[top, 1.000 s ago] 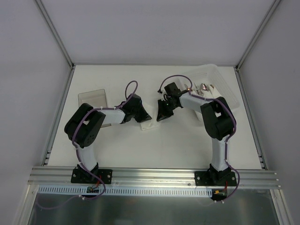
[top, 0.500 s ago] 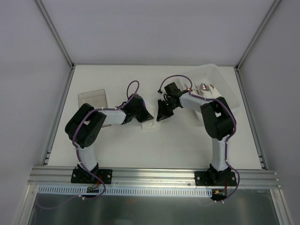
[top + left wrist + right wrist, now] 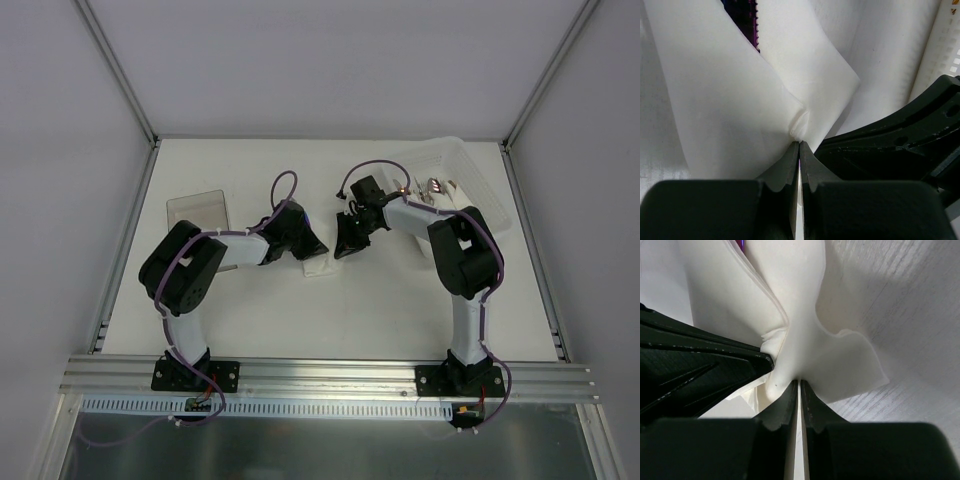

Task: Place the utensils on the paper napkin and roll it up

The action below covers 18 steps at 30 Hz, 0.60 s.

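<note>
We find both arms meeting over the napkin (image 3: 715,110) near the middle of the table (image 3: 380,300). The left gripper (image 3: 799,145) has its fingers pressed tight together on a puckered fold of the white paper. The right gripper (image 3: 798,383), just beside it and facing it, pinches another bunched fold between fingers all but closed. The paper rises in loose flaps around both sets of fingertips. A sliver of the purple utensil (image 3: 742,22) shows between the folds on the far side; we cannot make out the black spoon. A white basket of utensils sits at the table's far right corner, well apart from the napkin.
</note>
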{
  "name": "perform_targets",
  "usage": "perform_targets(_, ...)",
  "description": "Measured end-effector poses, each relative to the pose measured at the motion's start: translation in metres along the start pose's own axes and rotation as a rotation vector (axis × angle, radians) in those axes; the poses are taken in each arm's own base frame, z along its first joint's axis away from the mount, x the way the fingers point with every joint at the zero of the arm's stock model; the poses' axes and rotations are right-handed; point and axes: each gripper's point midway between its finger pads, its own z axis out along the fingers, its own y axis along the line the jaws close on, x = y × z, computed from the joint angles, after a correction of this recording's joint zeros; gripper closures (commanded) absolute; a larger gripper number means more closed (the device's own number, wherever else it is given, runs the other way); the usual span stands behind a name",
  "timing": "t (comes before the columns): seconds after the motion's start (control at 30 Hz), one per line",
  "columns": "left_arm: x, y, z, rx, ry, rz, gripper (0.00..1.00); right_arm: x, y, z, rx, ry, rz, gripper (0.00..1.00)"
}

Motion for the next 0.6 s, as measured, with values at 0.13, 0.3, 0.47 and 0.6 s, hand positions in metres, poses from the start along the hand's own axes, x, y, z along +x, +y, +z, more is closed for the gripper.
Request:
perform_targets(0.13, 0.002, 0.006, 0.006, -0.009, 0.008, -0.007, 1.0, 0.0, 0.0, 0.0, -0.001, 0.0, -0.002, 0.91)
perform_targets(0.3, 0.004, 0.004, 0.011, 0.005, 0.019, -0.03, 1.0, 0.0, 0.001, 0.0, -0.005, -0.001, -0.005, 0.89)
perform_targets(0.47, 0.006, -0.002, 0.018, 0.028, 0.04, -0.058, 1.0, 0.005, 0.004, -0.008, -0.019, -0.018, -0.011, 0.88)
perform_targets(0.6, 0.005, -0.004, 0.021, 0.034, 0.045, -0.075, 1.0, 0.01, 0.018, -0.019, -0.072, -0.044, 0.01, 0.89)
